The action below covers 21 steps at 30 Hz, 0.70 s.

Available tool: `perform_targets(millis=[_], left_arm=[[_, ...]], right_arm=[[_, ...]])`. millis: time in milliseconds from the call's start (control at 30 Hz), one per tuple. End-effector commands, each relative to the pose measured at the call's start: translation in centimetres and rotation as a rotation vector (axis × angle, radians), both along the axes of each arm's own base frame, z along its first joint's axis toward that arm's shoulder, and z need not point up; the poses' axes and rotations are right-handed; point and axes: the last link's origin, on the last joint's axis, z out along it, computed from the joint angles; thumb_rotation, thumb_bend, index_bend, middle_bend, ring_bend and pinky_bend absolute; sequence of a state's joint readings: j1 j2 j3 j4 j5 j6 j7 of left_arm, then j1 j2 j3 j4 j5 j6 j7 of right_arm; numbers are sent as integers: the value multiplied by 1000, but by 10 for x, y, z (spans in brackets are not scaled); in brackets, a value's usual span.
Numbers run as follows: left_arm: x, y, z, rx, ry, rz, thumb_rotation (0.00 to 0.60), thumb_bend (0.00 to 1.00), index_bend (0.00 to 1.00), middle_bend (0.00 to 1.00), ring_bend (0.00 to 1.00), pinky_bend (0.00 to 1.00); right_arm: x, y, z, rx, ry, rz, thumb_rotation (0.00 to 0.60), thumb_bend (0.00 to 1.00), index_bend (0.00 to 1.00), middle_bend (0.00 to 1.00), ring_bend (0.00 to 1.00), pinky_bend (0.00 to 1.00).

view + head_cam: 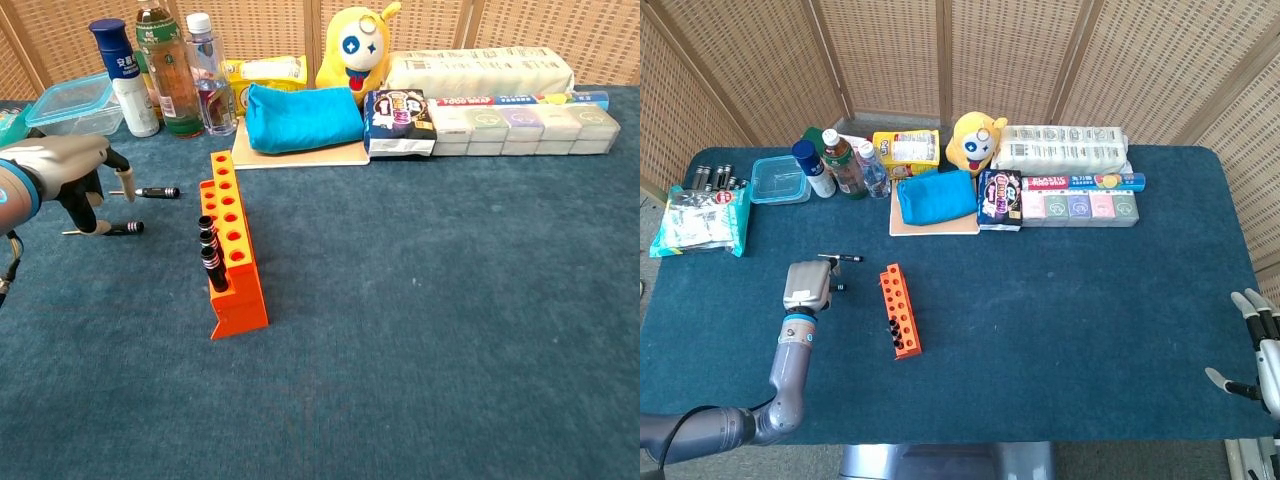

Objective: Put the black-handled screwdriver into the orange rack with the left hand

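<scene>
Two black-handled screwdrivers lie on the blue table left of the orange rack (899,311) (232,250). The far screwdriver (846,258) (150,192) lies in plain sight. My left hand (807,285) (72,166) hovers over the near screwdriver (118,229), fingers spread and pointing down around its shaft, holding nothing. In the head view the hand hides most of that screwdriver. The rack's near holes hold three black-handled tools (208,248). My right hand (1260,350) hovers at the table's right front edge, fingers spread and holding nothing.
Along the back stand bottles (163,70), a clear lidded box (779,180), a blue pouch on a board (936,197), a yellow plush toy (976,142) and packaged boxes (1080,205). A bag of items (700,220) lies at the far left.
</scene>
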<state>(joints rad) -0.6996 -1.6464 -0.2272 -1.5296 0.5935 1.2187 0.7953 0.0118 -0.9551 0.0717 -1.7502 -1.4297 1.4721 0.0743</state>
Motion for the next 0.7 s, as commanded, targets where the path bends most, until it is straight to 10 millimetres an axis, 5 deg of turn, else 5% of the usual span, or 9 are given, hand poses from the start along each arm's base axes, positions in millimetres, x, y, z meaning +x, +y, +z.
perform_targets(millis=[33,700], left_arm=[[0,0,-3,-1,8,1,600,321,401,1000,1000,1000],[6,-1,-22,27,34,7,600,335,401,1000,1000,1000]], right_arm=[[0,0,0,1,-1,-1,600,0,56,51,76,153],[0,0,2,1,-21,3,600,0,56,53,77,154]])
